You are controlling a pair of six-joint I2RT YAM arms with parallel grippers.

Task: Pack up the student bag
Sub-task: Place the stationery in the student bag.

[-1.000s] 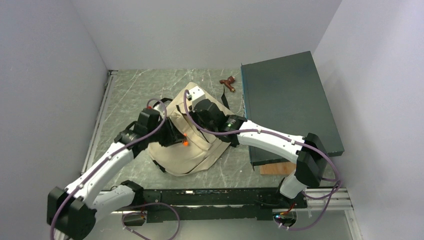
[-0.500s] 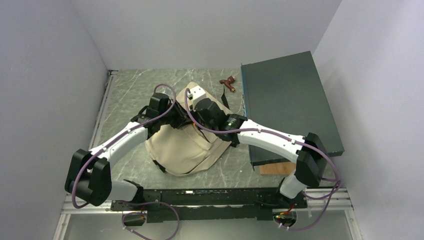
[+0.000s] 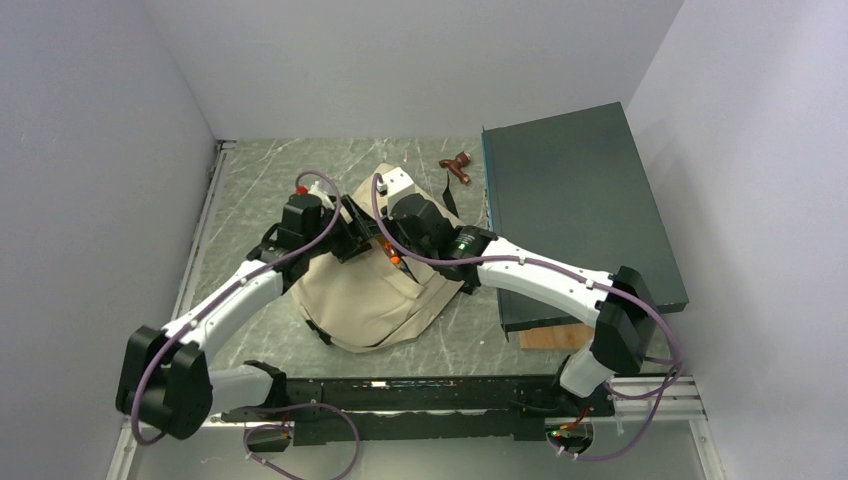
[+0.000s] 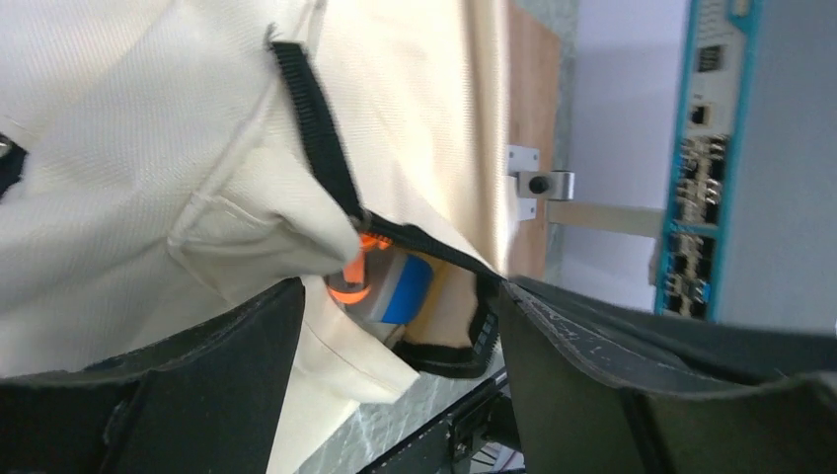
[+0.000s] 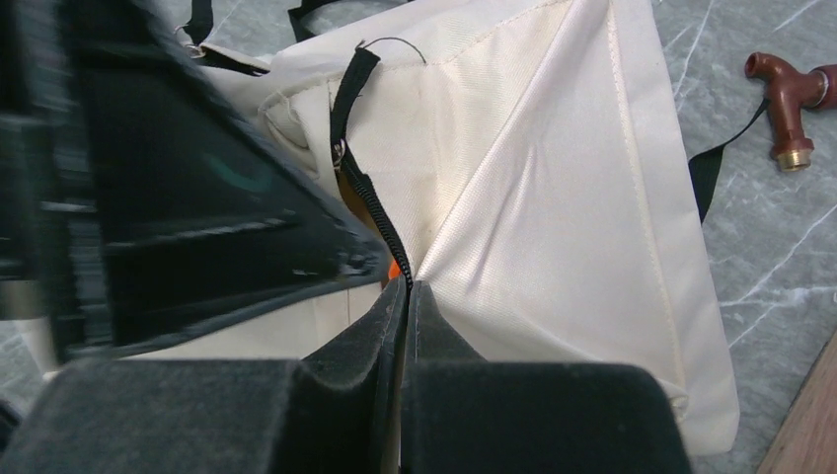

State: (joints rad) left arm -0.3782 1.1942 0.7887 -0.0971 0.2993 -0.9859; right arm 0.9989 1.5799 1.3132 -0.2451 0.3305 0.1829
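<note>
The beige canvas student bag (image 3: 365, 300) lies flat in the middle of the table, with its black zip edge raised. My right gripper (image 3: 398, 243) is shut on that zip edge (image 5: 370, 202) and holds the opening up; in the right wrist view (image 5: 407, 293) the jaws pinch the fabric. My left gripper (image 3: 352, 240) is open at the bag's mouth. In the left wrist view (image 4: 395, 306) its fingers (image 4: 197, 385) stand wide apart. Between them an orange and blue object (image 4: 395, 284) sits inside the opening. An orange spot (image 3: 393, 258) shows in the top view.
A big dark teal flat box (image 3: 575, 210) fills the right side, its port side showing in the left wrist view (image 4: 706, 168). A wooden board (image 3: 555, 337) pokes out under it. A brown tap-shaped piece (image 3: 458, 166) lies behind the bag, beside a black strap (image 5: 706, 178).
My left arm has swung from the bag's near left side up to its far left, and its gripper now faces the opening. The right gripper has kept its hold on the zip edge.
</note>
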